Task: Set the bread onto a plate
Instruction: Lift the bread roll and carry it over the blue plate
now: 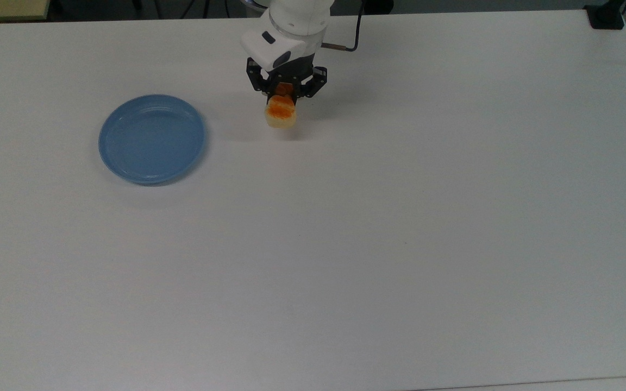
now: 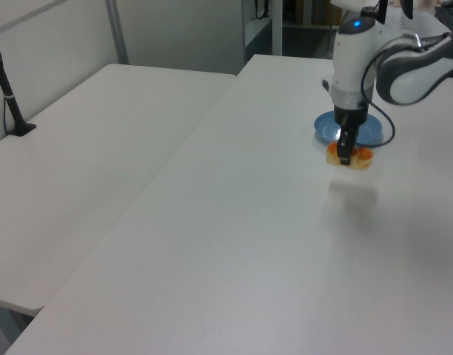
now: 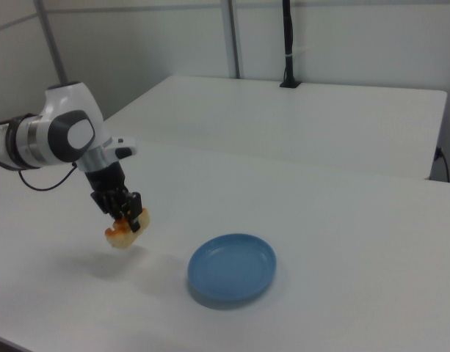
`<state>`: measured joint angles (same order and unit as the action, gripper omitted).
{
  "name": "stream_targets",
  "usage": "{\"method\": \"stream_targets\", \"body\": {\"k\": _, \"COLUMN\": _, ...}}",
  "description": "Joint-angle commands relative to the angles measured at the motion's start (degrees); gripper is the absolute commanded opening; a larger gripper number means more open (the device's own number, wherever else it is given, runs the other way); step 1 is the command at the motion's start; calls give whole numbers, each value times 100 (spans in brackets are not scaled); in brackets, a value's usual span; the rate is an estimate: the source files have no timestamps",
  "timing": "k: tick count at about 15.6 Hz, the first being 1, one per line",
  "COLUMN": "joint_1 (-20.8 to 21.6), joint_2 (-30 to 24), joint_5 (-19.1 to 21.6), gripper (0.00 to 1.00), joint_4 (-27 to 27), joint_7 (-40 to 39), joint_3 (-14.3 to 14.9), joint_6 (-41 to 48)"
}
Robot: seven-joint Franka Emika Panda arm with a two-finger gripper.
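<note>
Gripper (image 1: 282,100) pointing down, clamping bread (image 1: 281,113) above table (image 1: 400,217), plate (image 1: 152,139) well apart

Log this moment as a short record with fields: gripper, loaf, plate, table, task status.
gripper: the black two-finger gripper is shut on the small orange-glazed loaf of bread
loaf: the bread hangs above the table, its shadow beneath it in the right view
plate: the round light-blue plastic plate lies flat on the table with nothing in it, toward the top view's left of the loaf
table: the white tabletop carries the plate
task status: bread lifted, not yet over the plate
</note>
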<state>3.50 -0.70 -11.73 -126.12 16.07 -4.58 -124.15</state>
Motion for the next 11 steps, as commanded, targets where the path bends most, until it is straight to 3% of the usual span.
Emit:
{"method": "stream_targets", "body": {"k": 1, "joint_1": -419, "joint_2": -18, "joint_5": 284, "gripper": 43, "joint_4": 692, "joint_7": -200, "joint_3": 36, "joint_6": 260}}
{"method": "stream_targets", "body": {"k": 7, "joint_1": -1229, "joint_2": 508, "joint_5": 961, "gripper": 44, "joint_4": 2169, "joint_7": -280, "joint_3": 167, "joint_6": 795}}
{"method": "stream_targets", "body": {"k": 11, "joint_1": -1247, "joint_2": 562, "joint_5": 1024, "gripper": 44, "joint_4": 2346, "joint_7": -666, "joint_3": 519, "joint_6": 946}}
